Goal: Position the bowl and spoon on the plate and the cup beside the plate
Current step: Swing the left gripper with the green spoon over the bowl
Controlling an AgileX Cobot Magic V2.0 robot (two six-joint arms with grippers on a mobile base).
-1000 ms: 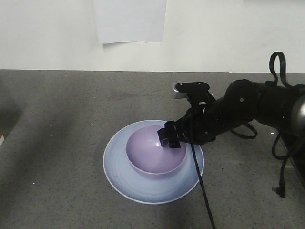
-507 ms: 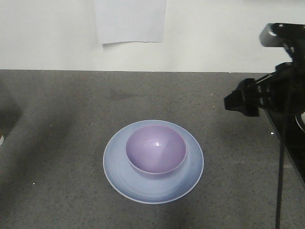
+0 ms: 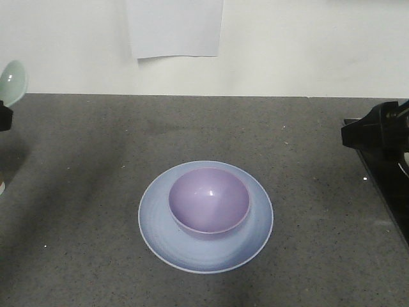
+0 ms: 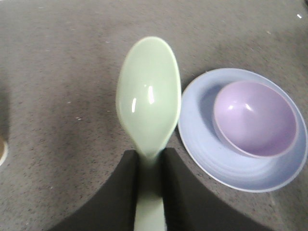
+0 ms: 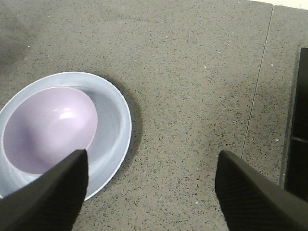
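Here, the bowl [image 3: 209, 201] sits centred in the plate [image 3: 160, 236] at mid-surface [image 3: 307, 147], so that part of the arrangement looks done. The left gripper [image 4: 149, 159] hangs at the far left, its jaws closed on the handle of the spoon [image 4: 148, 96], scoop forward and hollow side up. This hold probably leaves the scoop free to be laid on the plate. The right gripper [image 5: 151, 163] stands well apart to the plate's right, jaws spread wide and empty, leaving the approach clear. A pale sliver at the front view's left edge may be the cup [image 3: 2, 186]; too little shows. No brand or writing is legible, and the wall sheet [image 3: 174, 27] is blank.
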